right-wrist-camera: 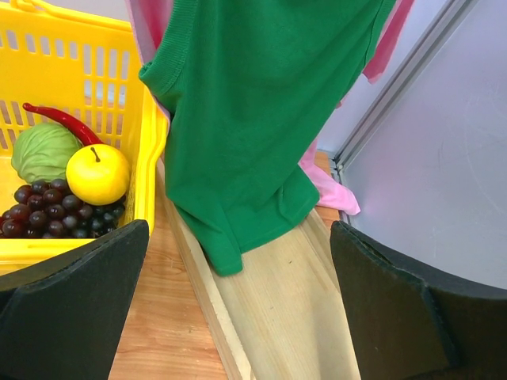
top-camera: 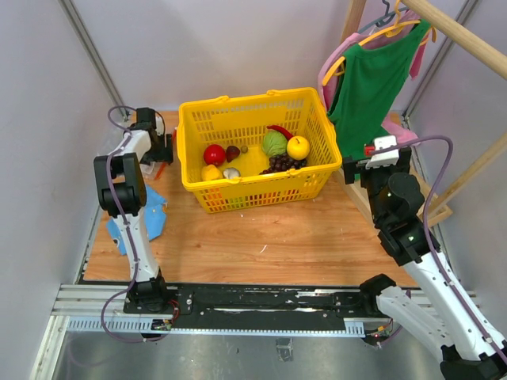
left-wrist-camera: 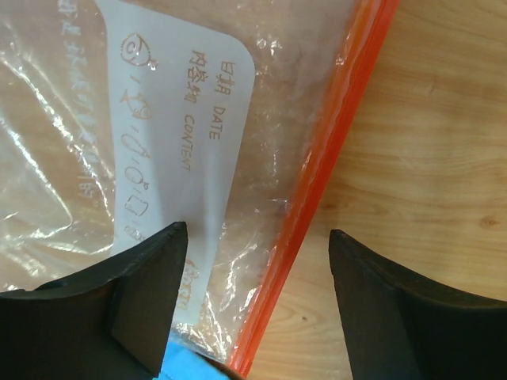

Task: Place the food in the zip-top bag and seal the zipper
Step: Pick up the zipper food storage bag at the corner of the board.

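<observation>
**userA:** left claw (top-camera: 164,149) moving beside the yellow lattice plastic basket (top-camera: 253,194), glossy toy fruits and vegetables (top-camera: 298,147) inside.

**userB:** wrist cam: it's wide open over the clear soft plastic zip-top bag (left-wrist-camera: 71,142), red-orange zipper strip (left-wrist-camera: 337,150) between the fingers. The white label (left-wrist-camera: 198,142) reads "DATE", "CONTENT".

**userA:** right claw (right-wrist-camera: 239,228) gapes too, empty.

Table (top-camera: 277,237): wood-grain top, warm brown, grain running left to right. 4 things lie directly on it.

1. Yellow basket (top-camera: 261,194): far centre, upright, lattice walls, turned a little off square.
2. Zip-top bag (left-wrist-camera: 79,119): far left, flat on the wood, white label panel facing up. Its zipper (left-wrist-camera: 333,134) lies straight, with bare wood beside it.
3. Blue crumpled sheet (top-camera: 152,212): left edge, nearer than the bag. Material unclear.
4. Pale wooden plank (right-wrist-camera: 269,317): right side, running near to far, just beside the basket, a strip of table between them.

Near edge: black and metal rail (top-camera: 261,305), full width.
</observation>
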Available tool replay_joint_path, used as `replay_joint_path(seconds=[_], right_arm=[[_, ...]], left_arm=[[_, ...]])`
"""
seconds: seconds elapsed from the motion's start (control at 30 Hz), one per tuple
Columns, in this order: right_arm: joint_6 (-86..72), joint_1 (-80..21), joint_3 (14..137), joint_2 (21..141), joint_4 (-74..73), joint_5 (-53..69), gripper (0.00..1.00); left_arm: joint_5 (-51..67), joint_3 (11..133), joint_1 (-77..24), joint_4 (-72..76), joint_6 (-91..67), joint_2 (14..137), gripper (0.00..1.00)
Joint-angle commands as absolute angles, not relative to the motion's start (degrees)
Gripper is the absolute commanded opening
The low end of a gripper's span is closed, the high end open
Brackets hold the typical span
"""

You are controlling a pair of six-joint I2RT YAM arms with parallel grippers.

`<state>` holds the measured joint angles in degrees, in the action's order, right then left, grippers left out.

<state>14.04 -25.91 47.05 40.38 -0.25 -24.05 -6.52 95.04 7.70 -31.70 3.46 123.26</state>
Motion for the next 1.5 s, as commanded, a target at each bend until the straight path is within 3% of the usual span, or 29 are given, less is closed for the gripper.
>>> replay_joint_path(seconds=[0.0,0.43,0.83,1.47], right_arm=[[14.9,-26.7,47.2,40.6,1.5,-25.1,0.98],[15.0,-26.7,47.4,41.3,1.4,-25.1,0.98],[14.6,-26.7,47.7,41.1,1.0,-23.6,0.98],[9.8,-27.1,49.4,39.8,-2.0,-17.4,0.98]], left_arm=[[-3.0,98.9,8.4,-33.9,3.2,126.8,0.73],[4.3,100.6,10.6,-35.5,0.6,130.9,0.36],[5.6,100.0,10.7,-35.7,-1.8,124.5,0.01],[9.0,99.0,10.6,-36.3,-16.3,99.7,0.00]])
